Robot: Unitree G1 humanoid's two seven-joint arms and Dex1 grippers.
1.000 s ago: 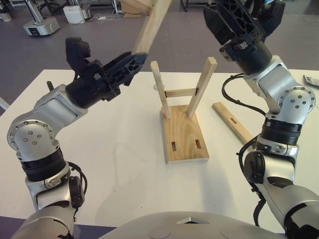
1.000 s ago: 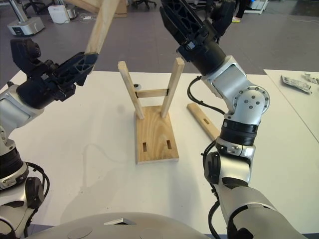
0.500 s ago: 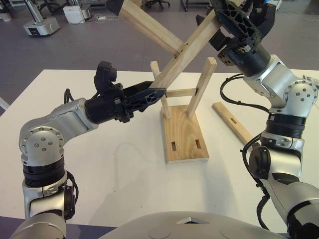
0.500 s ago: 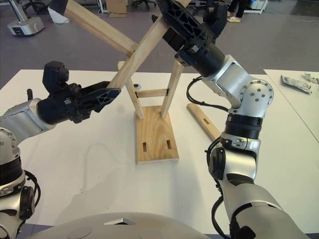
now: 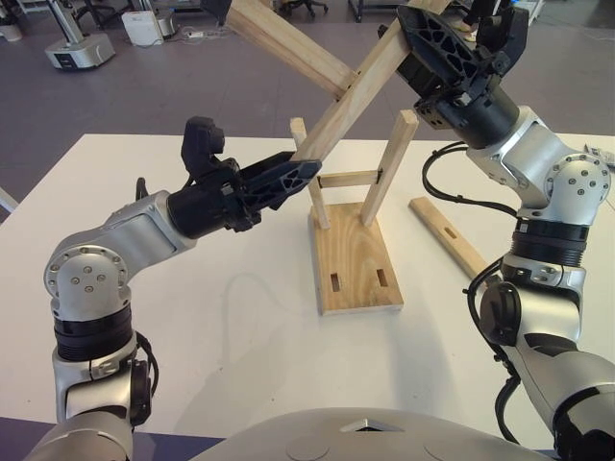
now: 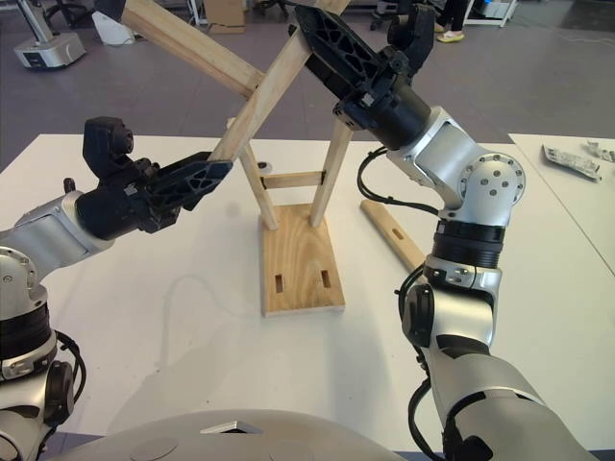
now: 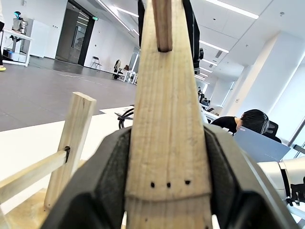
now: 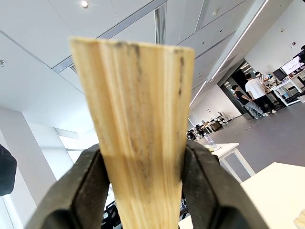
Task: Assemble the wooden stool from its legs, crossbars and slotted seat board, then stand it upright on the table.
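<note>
Looking down from my head, my left tool is clamped on the low end of a slanted leg. My right tool grips the same leg near its high end, and both are above the surface. A second wooden piece meets this leg partway up. Below, the seat board lies flat with two legs standing in it, joined by a crossbar. A loose leg lies near the board's right side, apart from it.

At my left wrist, fingers press both sides of the slanted leg.

At my right wrist, fingers pinch that leg's end between them.
</note>
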